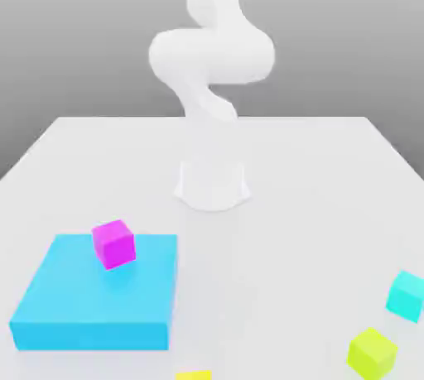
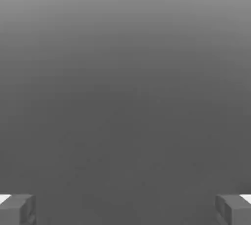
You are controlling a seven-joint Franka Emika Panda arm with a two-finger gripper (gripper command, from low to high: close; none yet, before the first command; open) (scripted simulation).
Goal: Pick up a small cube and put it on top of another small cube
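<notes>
Scene: 1 white arm [image 1: 212,64] is seen rising from its base at the middle of a pale table [image 1: 331,171]; nothing is being handled yet.

Yellow cube: the small cube [image 1: 194,375] is cut off at the near edge of the exterior view, just near of the blue slab's right corner; only its top sliver is visible.

Other pieces: a magenta cube [image 1: 114,243] rests on the far part of a flat blue slab [image 1: 95,300] at the exterior view's left; a lime cube [image 1: 372,353] and a cyan cube [image 1: 407,295] sit at the near right, close together but apart.

Gripper: in the hand view the gripper [image 2: 125,209] is spread fully wide, its 2 fingertips [image 2: 17,209] set at opposite edges, with nothing between them — nothing is held.

Risks: the lime cube could be mistaken for the yellow one, since the hues are close. A descent onto the yellow cube could be misjudged, as so little of it is visible. A stack could topple if the cube is released off-centre.

Views compared: the exterior view gives the table layout and all 4 cubes; the hand view gives the finger spacing against plain grey background — no cube lies under the camera.
</notes>
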